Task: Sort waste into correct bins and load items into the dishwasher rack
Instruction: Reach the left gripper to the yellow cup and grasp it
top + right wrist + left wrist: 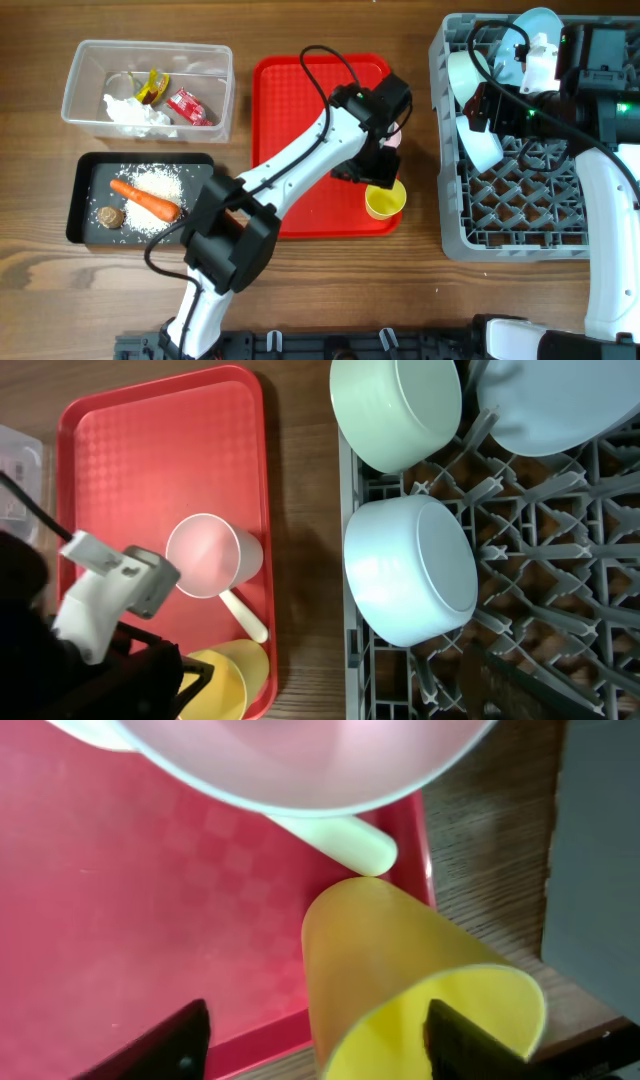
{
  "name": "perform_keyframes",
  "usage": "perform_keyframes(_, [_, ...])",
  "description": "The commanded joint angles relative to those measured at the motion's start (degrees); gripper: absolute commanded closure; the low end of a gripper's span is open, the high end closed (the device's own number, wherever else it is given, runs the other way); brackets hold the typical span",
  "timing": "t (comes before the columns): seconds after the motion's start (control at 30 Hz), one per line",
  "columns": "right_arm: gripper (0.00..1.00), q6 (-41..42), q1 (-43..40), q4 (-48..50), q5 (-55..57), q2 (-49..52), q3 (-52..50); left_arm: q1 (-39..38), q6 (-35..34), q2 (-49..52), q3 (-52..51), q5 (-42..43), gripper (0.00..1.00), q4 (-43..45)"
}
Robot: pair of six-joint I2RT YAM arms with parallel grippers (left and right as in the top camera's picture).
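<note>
My left gripper [315, 1025] is open over the yellow cup [420, 980], which lies at the front right corner of the red tray [300, 90]. One finger is inside the cup's mouth and the other is outside it. The pink cup [205, 555] and the white spoon [245, 618] sit just behind. My right gripper [487, 108] looks open and empty above the grey dishwasher rack [450, 235], which holds a pale green bowl, a pale blue bowl [395, 410] [410, 570] and the plate [560, 405].
The clear tub [80, 75] at back left holds a red wrapper [188, 106], a yellow wrapper [153, 85] and tissue [135, 112]. The black tray [80, 170] holds rice [160, 185], the carrot [145, 200] and a brown lump [110, 217]. A strip of bare wood separates tray and rack.
</note>
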Motion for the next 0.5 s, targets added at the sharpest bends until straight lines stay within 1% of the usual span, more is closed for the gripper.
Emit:
perform_keyframes(0.0, [0.09,-0.6,-0.2,-0.1,0.6,-0.6,0.8,-0.3,-0.4,1.5,-0.6,1.2,0.52,-0.9])
perform_keyframes(0.03, [0.09,-0.6,-0.2,-0.1,0.6,-0.6,0.8,-0.3,-0.5,1.5,-0.6,0.9,0.63,-0.9])
perform_keyframes(0.07, [0.09,0.4,-0.2,0.0,0.6,-0.6,0.8,-0.3,-1.4,1.5,-0.6,0.1,0.80,-0.7])
perform_keyframes(0.1, [0.09,0.4,-0.2,0.0,0.6,-0.6,0.8,-0.3,-2.0,1.5,-0.6,-0.1,0.89,-0.5])
perform_keyframes(0.13, [0.09,0.4,-0.2,0.0,0.6,-0.6,0.8,-0.4,-2.3,1.5,-0.6,-0.1,0.96,-0.5])
perform_keyframes(0.3, [0.09,0.4,-0.2,0.1,0.6,-0.6,0.8,-0.3,-6.1,1.5,-0.6,-0.2,0.96,-0.6])
perform_keyframes(0.4, [0.09,0.4,-0.2,0.0,0.5,-0.6,0.8,-0.2,-6.2,1.4,-0.6,0.2,0.96,-2.3])
perform_keyframes(0.47, [0.09,0.4,-0.2,-0.1,0.5,-0.6,0.8,0.5,-5.9,0.6,-0.6,2.0,0.96,-4.4])
